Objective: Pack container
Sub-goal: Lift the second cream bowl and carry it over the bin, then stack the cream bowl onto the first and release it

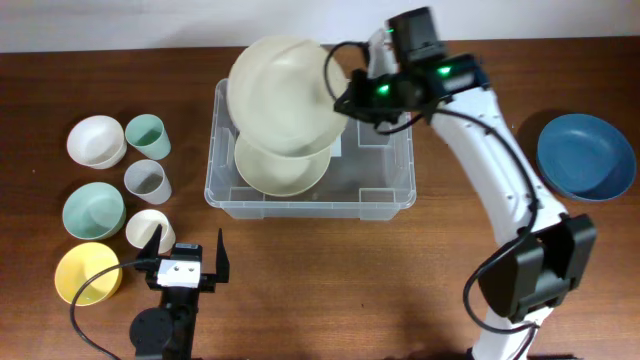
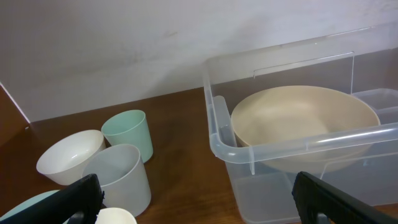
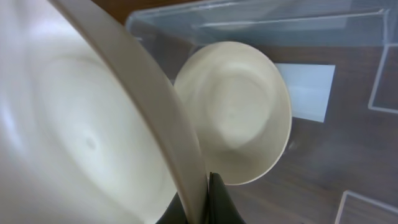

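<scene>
Large cream bowl [image 1: 283,95], tilted, pinched at its rim by the closed right gripper [image 1: 350,98], above the container [image 1: 310,206]. Brown wood table [image 1: 330,300], white wall [image 1: 150,20] behind. Container sits centre-back on the table, second cream bowl [image 1: 280,172] inside. Left gripper [image 1: 188,262] spread wide, empty, near cups [image 1: 148,180].
</scene>
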